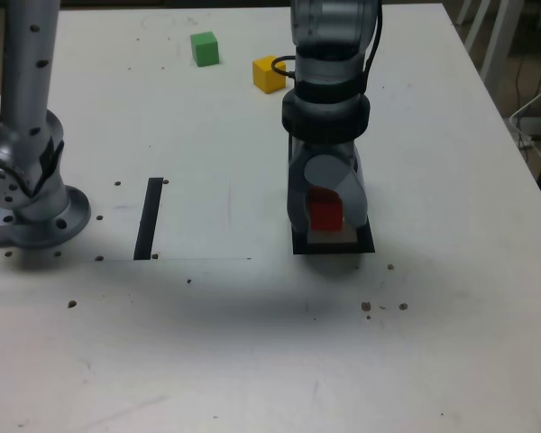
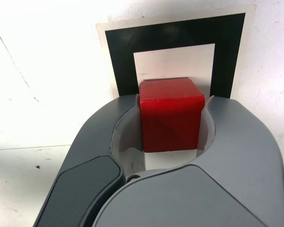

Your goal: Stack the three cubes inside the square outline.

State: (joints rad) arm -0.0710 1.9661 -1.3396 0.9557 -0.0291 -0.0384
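A narrow black bar (image 1: 148,218) lies on the white table (image 1: 252,361).

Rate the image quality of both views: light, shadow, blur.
Exterior view: soft and slightly blurred, even light, a broad faint shadow on the table in front of the end effector. Wrist view: bright, table nearly washed out, red cube and square outline sharp, the near end effector housing softer.

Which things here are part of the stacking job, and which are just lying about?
Part of the job:
red cube, shut in the gripper
yellow cube
green cube
square outline

Lying about:
black bar
grey stand
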